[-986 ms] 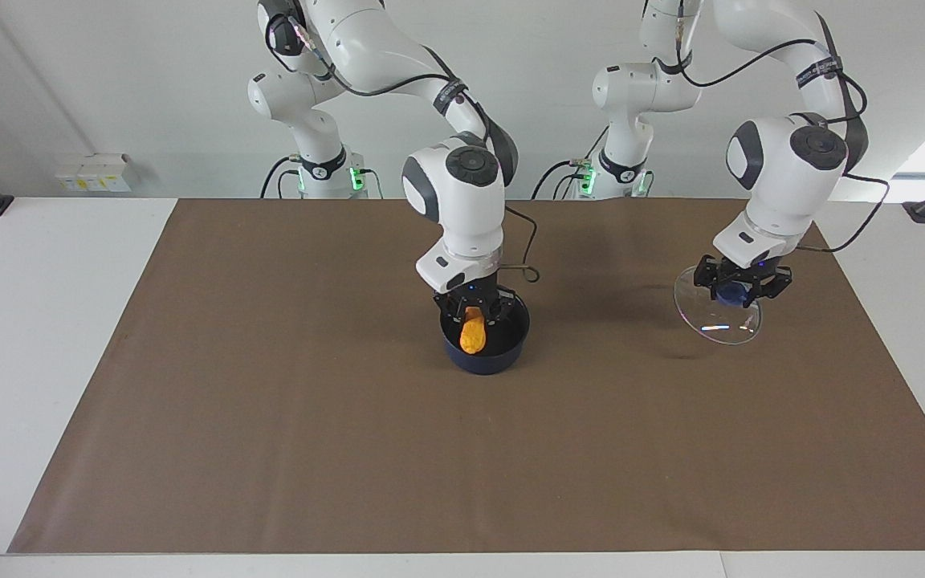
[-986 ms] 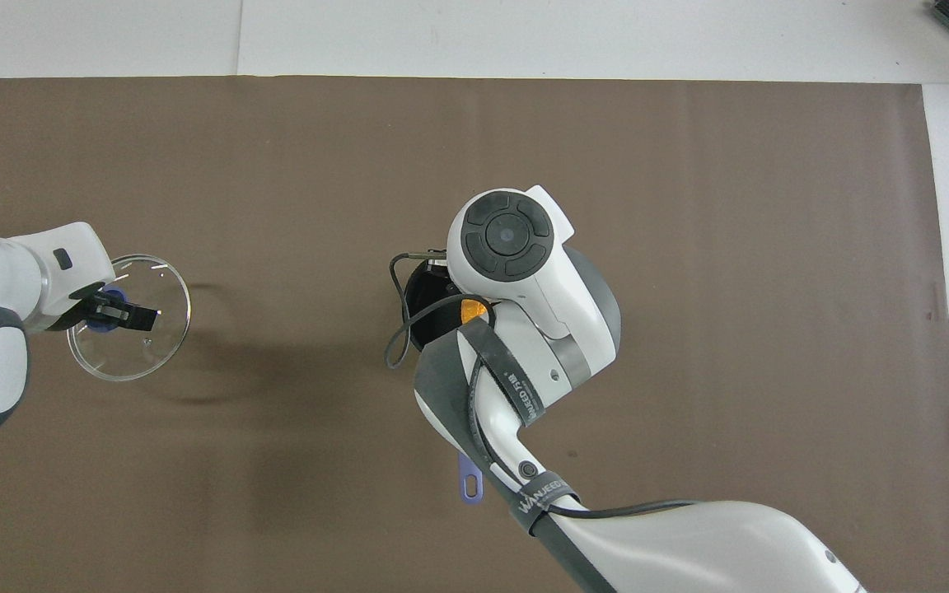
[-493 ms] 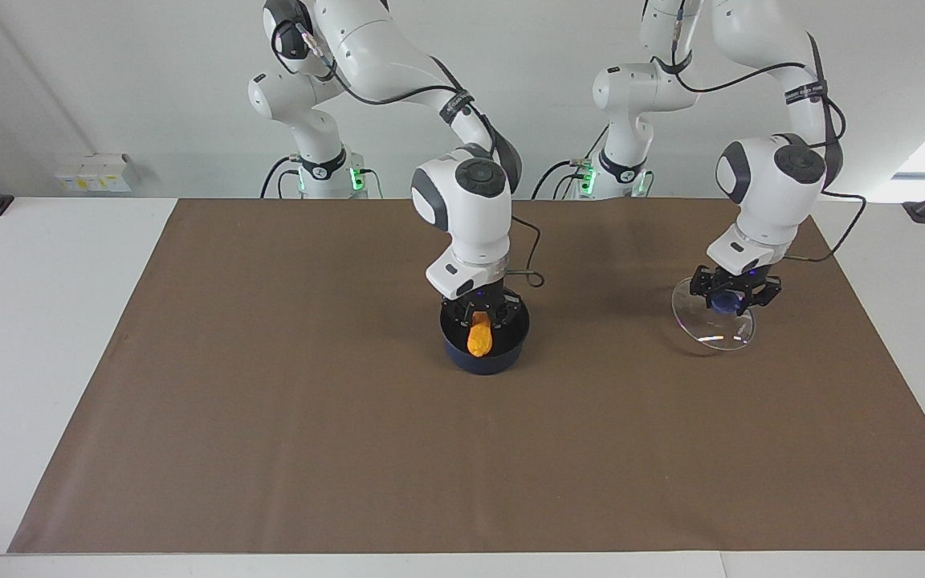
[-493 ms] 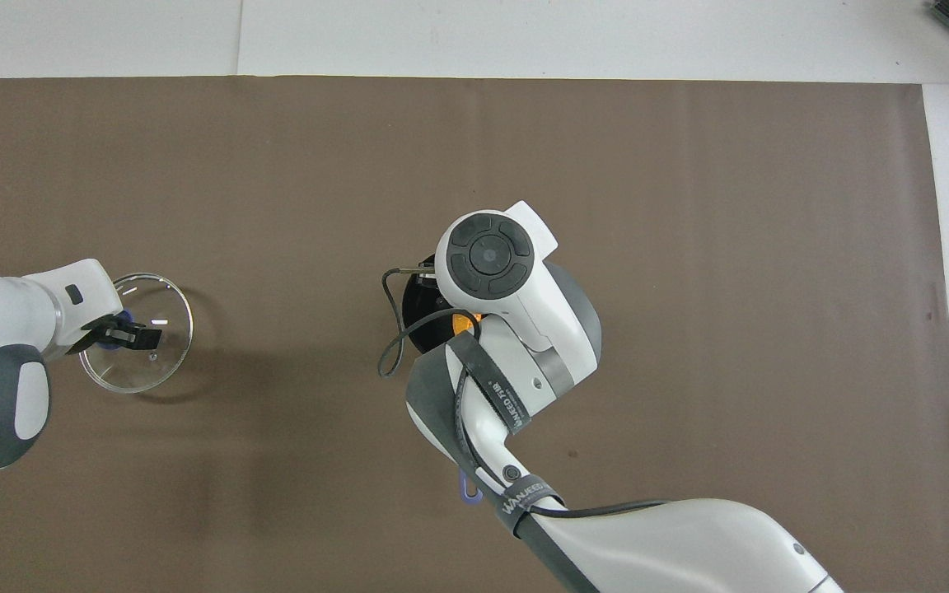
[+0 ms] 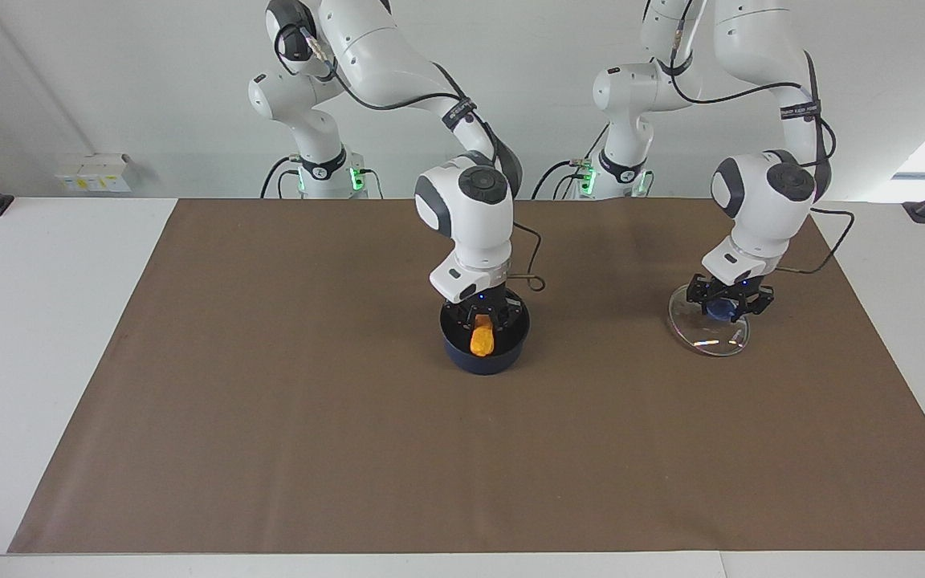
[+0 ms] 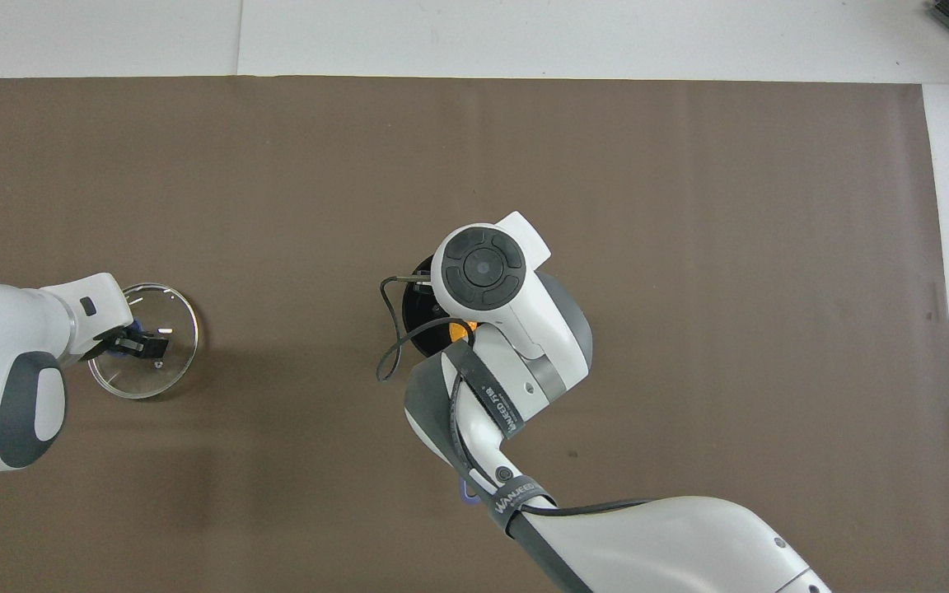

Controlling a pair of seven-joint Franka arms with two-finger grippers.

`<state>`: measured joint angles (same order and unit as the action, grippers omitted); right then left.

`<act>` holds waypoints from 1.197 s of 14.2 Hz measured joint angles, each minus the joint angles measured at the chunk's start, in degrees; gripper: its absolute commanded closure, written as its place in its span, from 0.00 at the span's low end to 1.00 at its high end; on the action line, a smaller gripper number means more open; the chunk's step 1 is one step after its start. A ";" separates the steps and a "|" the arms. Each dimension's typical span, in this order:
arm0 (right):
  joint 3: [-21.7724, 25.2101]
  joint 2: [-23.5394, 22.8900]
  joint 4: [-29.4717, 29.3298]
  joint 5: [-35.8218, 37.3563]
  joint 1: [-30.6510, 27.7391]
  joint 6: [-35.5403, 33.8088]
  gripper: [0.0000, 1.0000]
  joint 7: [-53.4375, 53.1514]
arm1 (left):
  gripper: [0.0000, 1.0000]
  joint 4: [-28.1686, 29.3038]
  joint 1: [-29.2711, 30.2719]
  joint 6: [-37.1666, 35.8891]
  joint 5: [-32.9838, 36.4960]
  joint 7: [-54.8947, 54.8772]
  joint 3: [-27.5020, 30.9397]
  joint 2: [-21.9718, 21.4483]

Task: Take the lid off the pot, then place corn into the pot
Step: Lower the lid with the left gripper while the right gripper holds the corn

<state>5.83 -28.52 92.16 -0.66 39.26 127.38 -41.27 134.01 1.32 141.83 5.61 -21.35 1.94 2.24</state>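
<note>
The dark blue pot [image 5: 462,360] stands in the middle of the brown mat; only a sliver of it [image 6: 415,303] shows under the arm in the overhead view. My right gripper [image 5: 482,319] reaches down into the pot and is shut on the top of the orange corn [image 5: 482,340], which hangs upright inside it. A bit of the corn [image 6: 460,330] shows overhead. My left gripper [image 5: 726,305] is shut on the blue knob of the clear glass lid [image 5: 707,335], low over the mat toward the left arm's end. The lid [image 6: 163,372] and left gripper [image 6: 130,343] show overhead.
The tip of the pot's blue handle [image 6: 469,487] pokes out from under the right arm, pointing toward the robots. The brown mat [image 5: 270,449] covers most of the white table. A loose black cable [image 6: 388,346] loops beside the pot.
The right gripper has lowered the corn deeper into the pot. The left gripper has lowered the lid toward the mat and drawn it a little closer to the robots.
</note>
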 measured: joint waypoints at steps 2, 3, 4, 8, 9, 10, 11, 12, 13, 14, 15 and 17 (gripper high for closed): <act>0.00 0.00 0.38 -0.19 -0.01 0.46 0.87 -0.03 | 0.84 0.00 0.00 -0.03 0.00 -0.16 -0.06 0.00; 0.00 0.00 0.54 -0.37 -0.01 0.77 0.83 -0.06 | 0.75 0.00 0.00 -0.07 0.00 -0.21 -0.06 0.00; 0.00 0.00 0.66 -0.57 -0.01 0.95 0.80 -0.12 | 0.55 0.00 0.00 -0.13 0.00 -0.26 -0.08 -0.01; 0.00 0.00 1.13 -1.65 -0.09 1.07 0.69 -0.25 | 0.00 -0.01 -0.01 -0.78 0.00 -0.35 -0.29 -0.03; 0.01 0.00 1.26 -2.13 -0.12 1.14 0.67 -0.25 | 0.00 -0.06 -0.01 -0.90 0.00 -0.35 -0.30 -0.03; 0.02 0.00 1.36 -2.58 -0.14 1.25 0.64 -0.25 | 0.00 -0.18 -0.01 -0.93 0.00 -0.32 -0.30 -0.04; 0.02 0.00 1.44 -2.70 -0.14 1.38 0.61 -0.25 | 0.00 -0.33 -0.01 -0.96 0.00 -0.31 -0.30 -0.04; 0.02 0.00 1.50 -2.73 -0.14 1.48 0.57 -0.25 | 0.00 -0.55 -0.01 -0.99 -0.01 -0.20 -0.28 -0.04; 0.03 0.00 1.60 -2.74 -0.15 1.57 0.53 -0.25 | 0.00 -0.90 -0.01 -1.05 -0.29 0.06 -0.23 -0.03; 0.03 0.00 1.73 -2.74 -0.15 1.60 0.50 -0.25 | 0.00 -1.46 0.00 -1.08 -0.97 0.38 -0.16 0.00; 0.03 0.00 1.85 -2.74 -0.16 1.61 0.50 -0.25 | 0.00 -2.21 0.00 -1.12 -1.74 0.62 -0.12 0.04; 0.04 0.00 2.05 -2.75 -0.24 1.72 0.47 -0.25 | 0.00 -4.49 0.00 -2.42 -2.83 2.43 -0.18 0.11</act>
<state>5.87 -28.51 94.22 -3.41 39.02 129.10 -41.52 129.51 1.32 139.41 2.78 -18.92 1.76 2.35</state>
